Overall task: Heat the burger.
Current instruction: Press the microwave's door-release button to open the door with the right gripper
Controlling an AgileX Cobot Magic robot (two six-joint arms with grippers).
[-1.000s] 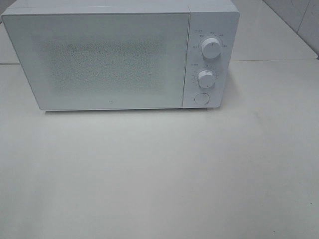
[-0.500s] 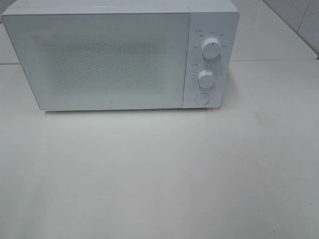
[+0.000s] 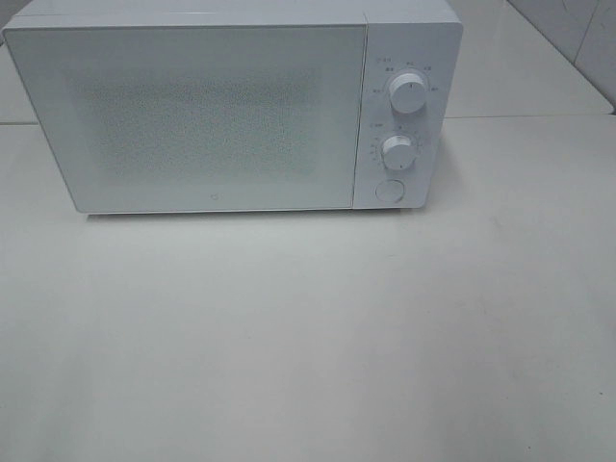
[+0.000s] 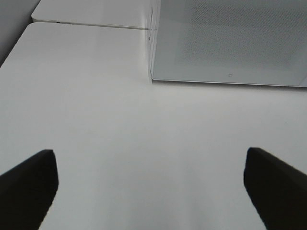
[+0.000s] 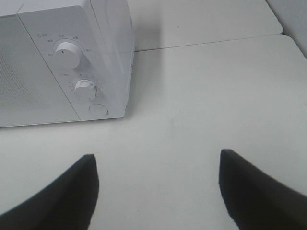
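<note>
The burger is out of view in every frame. A white microwave (image 3: pixel 231 106) stands at the back of the table with its door (image 3: pixel 192 115) closed; it also shows as the microwave (image 4: pixel 230 43) in the left wrist view and the microwave (image 5: pixel 62 62) in the right wrist view. My left gripper (image 4: pixel 151 184) is open over bare table in front of the microwave's left corner, holding nothing. My right gripper (image 5: pixel 158 191) is open over bare table, in front of the control panel, also holding nothing. Neither gripper shows in the exterior high view.
The control panel carries an upper knob (image 3: pixel 408 94), a lower knob (image 3: pixel 397 150) and a round button (image 3: pixel 388 191). A seam between white tabletops (image 3: pixel 529 116) runs behind the microwave. A tiled wall (image 3: pixel 577 38) rises at the back right.
</note>
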